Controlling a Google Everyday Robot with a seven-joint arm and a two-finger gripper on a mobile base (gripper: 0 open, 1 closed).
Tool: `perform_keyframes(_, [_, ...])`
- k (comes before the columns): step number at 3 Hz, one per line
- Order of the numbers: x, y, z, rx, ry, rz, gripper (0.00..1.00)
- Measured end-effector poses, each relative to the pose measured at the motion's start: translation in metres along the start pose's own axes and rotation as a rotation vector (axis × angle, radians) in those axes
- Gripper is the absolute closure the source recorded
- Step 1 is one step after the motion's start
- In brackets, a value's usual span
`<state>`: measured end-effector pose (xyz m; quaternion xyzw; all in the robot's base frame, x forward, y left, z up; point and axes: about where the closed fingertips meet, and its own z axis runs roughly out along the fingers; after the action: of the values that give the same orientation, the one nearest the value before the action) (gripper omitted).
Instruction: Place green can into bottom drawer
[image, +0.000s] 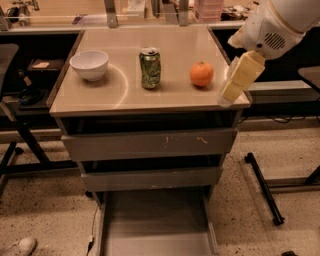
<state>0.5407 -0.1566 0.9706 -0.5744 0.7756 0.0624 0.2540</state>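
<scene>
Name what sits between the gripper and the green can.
Camera view: an orange on the tabletop, between the gripper at its edge and the green can.

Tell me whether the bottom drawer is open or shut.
Open: the bottom drawer juts out beyond the upper drawers, floor showing. The gripper hangs at the tabletop's right edge.

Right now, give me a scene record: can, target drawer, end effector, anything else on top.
green can: upright, mid tabletop, between white bowl and orange
bottom drawer: pulled out, below two upper drawers
end effector: over the tabletop's right front corner, right of the orange, apart from the green can
white bowl: left of can, upright
task status: can not yet in drawer
</scene>
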Motion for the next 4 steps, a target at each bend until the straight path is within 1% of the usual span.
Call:
perform_keyframes(1, [-0.025, -0.014, 0.019, -0.069, -0.051, -0.031, 0.00])
perform_keyframes(2, [-0.027, -0.016, 0.020, -0.066, -0.055, -0.032, 0.00])
perform_keyframes(3, [-0.031, -0.023, 0.033, -0.066, -0.099, -0.028, 0.00])
perform_keyframes(4, [-0.051, -0.056, 0.067, -0.046, -0.169, -0.019, 0.00])
